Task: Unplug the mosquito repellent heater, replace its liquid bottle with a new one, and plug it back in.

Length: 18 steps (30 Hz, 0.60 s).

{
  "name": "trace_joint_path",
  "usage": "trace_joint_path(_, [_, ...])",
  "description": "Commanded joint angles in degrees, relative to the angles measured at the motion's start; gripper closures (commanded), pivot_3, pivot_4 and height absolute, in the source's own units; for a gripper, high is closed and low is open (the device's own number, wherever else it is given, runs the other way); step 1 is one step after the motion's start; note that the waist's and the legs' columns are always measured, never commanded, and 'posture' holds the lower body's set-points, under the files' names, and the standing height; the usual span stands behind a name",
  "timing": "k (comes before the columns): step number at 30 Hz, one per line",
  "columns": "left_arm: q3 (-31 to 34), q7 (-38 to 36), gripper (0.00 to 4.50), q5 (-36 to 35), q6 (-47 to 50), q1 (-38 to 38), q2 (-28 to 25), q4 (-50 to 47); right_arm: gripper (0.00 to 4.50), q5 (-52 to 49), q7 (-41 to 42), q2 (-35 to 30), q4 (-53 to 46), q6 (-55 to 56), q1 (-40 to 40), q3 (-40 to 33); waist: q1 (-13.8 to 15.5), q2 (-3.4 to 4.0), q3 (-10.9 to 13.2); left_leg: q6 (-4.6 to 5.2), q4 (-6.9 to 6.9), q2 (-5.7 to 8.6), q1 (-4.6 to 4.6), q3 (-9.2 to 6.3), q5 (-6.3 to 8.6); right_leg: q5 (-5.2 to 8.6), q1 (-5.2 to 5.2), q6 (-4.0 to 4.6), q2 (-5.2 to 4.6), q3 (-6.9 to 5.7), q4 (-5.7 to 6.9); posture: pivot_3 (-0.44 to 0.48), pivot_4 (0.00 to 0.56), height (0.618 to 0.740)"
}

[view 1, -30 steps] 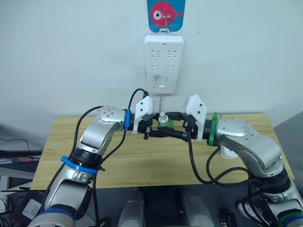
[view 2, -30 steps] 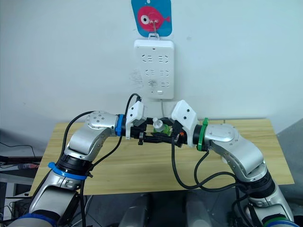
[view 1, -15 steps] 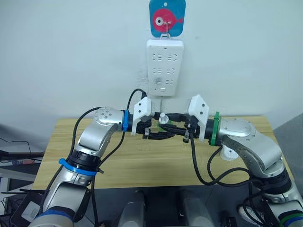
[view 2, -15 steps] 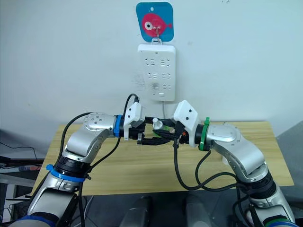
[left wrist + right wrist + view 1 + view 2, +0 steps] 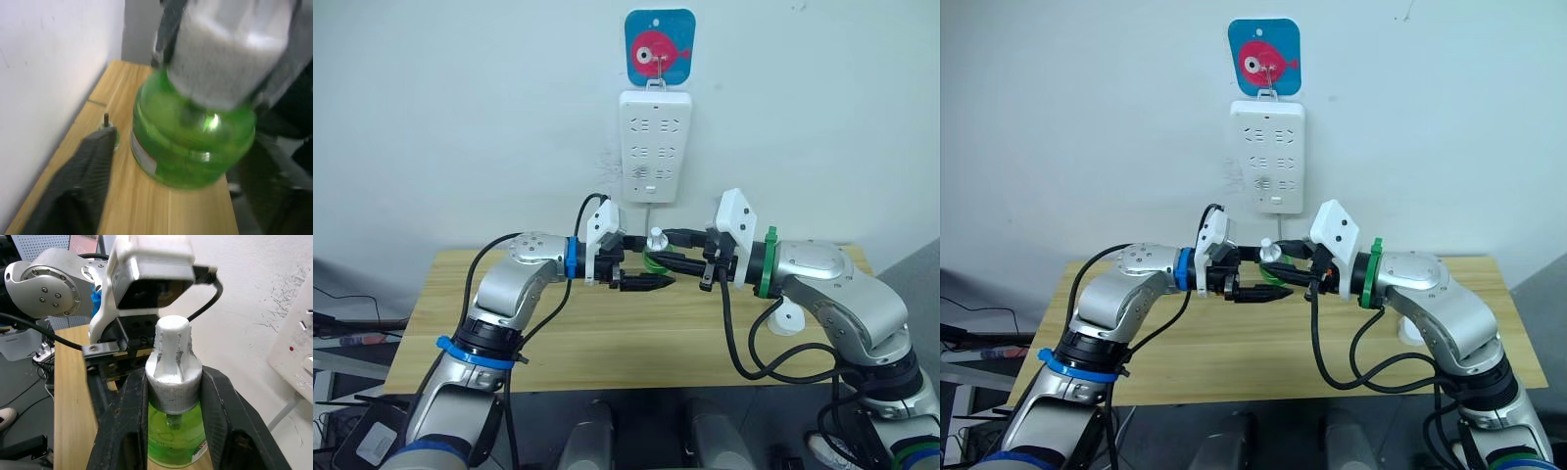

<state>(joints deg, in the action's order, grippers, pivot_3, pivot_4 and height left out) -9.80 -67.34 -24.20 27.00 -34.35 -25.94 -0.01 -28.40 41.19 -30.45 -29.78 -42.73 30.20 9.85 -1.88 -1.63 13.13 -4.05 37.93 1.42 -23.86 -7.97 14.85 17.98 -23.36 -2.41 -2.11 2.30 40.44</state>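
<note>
Meanwhile, your right tool (image 5: 173, 396) was clenched on the white cap of the green liquid bottle (image 5: 176, 438), holding it upright in the air above the wooden bench (image 5: 607, 338), just below the white power strip (image 5: 655, 145) on the wall. Your left tool (image 5: 641, 281) sat beside the bottle with its fingers (image 5: 83, 171) apart, gripping nothing. A small white unit (image 5: 787, 318) lay on the bench behind your right arm.

Lab: bare wall (image 5: 460, 117), cabled floor (image 5: 342, 323)
</note>
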Motion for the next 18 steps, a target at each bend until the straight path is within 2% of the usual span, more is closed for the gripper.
trace_joint_path(1, [1.91, 0.91, 2.07, -1.15, -1.18, -0.24, 0.09, -2.23, 3.43, -1.55, 0.8, -0.37, -2.36, 0.19, -0.62, -0.99, 0.0, -0.01, -0.03, 0.0, 0.0, 0.0, 0.01, 0.01, 0.0, 0.0, 0.0, 0.0, 0.0, 0.0, 0.01, 0.019, 0.148, 0.732])
trace_joint_path(2, [1.9, 0.9, 2.18, -1.1, -1.43, -0.06, 0.08, -2.24, 3.43, -1.63, 0.84, -0.38, -2.42, 0.1, -0.69, -0.99, 0.0, 0.0, -0.05, 0.0, 0.0, 0.0, 0.02, 0.01, 0.0, 0.0, 0.0, 0.0, 0.0, 0.0, 0.02, 0.02, 0.147, 0.732])
trace_joint_path(10, [0.77, 0.14, 2.18, 0.07, -4.52, 1.5, -0.42, -4.23, 3.43, -2.97, 3.04, -1.5, -2.33, -0.3, -1.15, -0.6, 0.02, 0.0, -0.27, 0.0, 0.02, -0.01, 0.04, 0.02, 0.0, 0.0, 0.0, 0.0, 0.0, 0.0, 0.1, 0.03, 0.153, 0.732])
trace_joint_path(13, [-0.24, -2.18, 2.18, 0.79, -6.71, 1.72, -1.79, -5.07, 3.43, -4.39, 9.71, -3.22, 0.55, 1.94, 0.57, 0.17, 0.03, 0.01, -0.29, 0.0, 0.04, 0.0, 0.05, 0.03, 0.0, 0.0, 0.0, 0.0, 0.01, 0.0, 0.12, 0.028, 0.154, 0.732])
trace_joint_path(18, [-2.25, -5.37, 2.18, 1.31, -8.95, 2.15, -3.38, -5.37, 3.43, -2.34, 24.98, -6.06, 11.53, 7.62, 8.06, 4.88, -0.04, 0.0, -0.28, 0.03, 0.05, 0.0, 0.15, 0.15, 0.01, 0.0, 0.01, 0.0, 0.1, 0.04, 0.22, 0.038, 0.166, 0.732])
